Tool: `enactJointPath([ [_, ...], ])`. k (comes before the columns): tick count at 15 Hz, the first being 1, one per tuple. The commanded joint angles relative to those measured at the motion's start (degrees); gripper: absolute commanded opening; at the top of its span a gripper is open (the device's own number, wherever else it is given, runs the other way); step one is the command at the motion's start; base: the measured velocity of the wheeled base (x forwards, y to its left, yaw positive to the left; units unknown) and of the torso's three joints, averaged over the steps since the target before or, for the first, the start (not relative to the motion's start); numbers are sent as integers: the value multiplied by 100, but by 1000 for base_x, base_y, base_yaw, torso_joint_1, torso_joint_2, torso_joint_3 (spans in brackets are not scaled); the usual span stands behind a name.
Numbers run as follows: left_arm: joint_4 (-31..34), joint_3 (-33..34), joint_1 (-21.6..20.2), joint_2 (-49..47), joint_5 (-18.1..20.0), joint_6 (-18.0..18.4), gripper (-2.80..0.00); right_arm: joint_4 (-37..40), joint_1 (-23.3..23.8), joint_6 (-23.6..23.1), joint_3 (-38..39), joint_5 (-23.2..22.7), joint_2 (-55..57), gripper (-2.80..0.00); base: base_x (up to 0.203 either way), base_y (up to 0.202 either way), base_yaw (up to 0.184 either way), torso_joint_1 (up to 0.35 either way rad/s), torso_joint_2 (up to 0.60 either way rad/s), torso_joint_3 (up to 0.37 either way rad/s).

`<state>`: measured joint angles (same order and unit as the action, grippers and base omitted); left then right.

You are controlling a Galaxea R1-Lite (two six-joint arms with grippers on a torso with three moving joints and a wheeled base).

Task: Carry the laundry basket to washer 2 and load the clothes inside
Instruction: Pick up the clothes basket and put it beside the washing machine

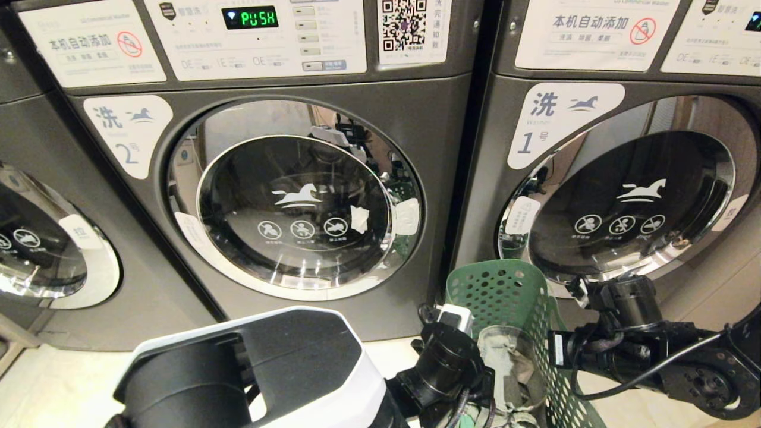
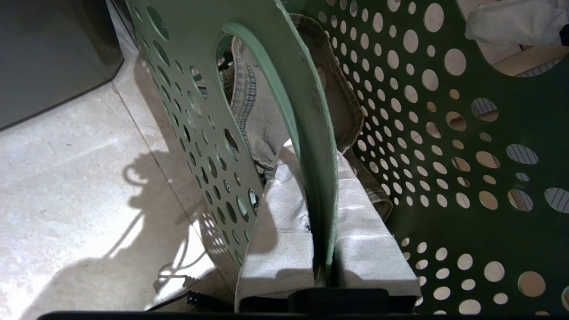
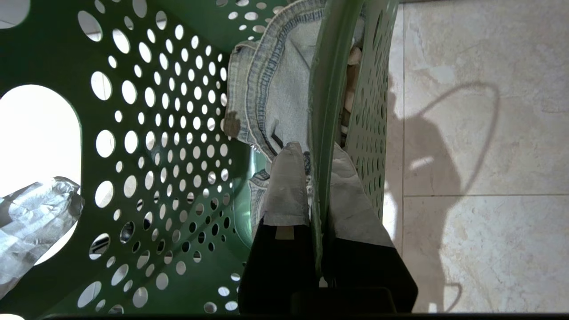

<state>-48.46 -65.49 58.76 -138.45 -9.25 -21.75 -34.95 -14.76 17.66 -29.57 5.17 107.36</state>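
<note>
The green perforated laundry basket (image 1: 505, 297) hangs between my two arms, low in front of the gap between the washers. Denim and grey clothes (image 1: 505, 362) lie inside it. My left gripper (image 2: 313, 155) is shut on the basket's left rim (image 2: 306, 111), one cloth-covered finger on each side of the wall. My right gripper (image 3: 315, 151) is shut on the opposite rim (image 3: 329, 89) the same way. Jeans (image 3: 275, 89) show just inside it. Washer 2 (image 1: 297, 202), marked by its label (image 1: 128, 134), stands straight ahead with its round door closed.
Washer 1 (image 1: 630, 196) stands to the right, door closed, right behind the basket. A third washer (image 1: 41, 238) is at the left edge. Beige floor tiles (image 2: 66, 178) lie below. My own white and black body (image 1: 255, 368) fills the lower foreground.
</note>
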Motion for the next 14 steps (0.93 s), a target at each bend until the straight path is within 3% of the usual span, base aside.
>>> enactJointPath([
  [1,-14,-43,37,-18,-6,-14,-280,-12,9,9,-4,2,13,-280,0,0,0,9,-1,-193],
  [14,65,-237,259,-262,-33,-14,-280,-610,150,-131,209,81,332,-280,0,0,0,2,3,-196],
])
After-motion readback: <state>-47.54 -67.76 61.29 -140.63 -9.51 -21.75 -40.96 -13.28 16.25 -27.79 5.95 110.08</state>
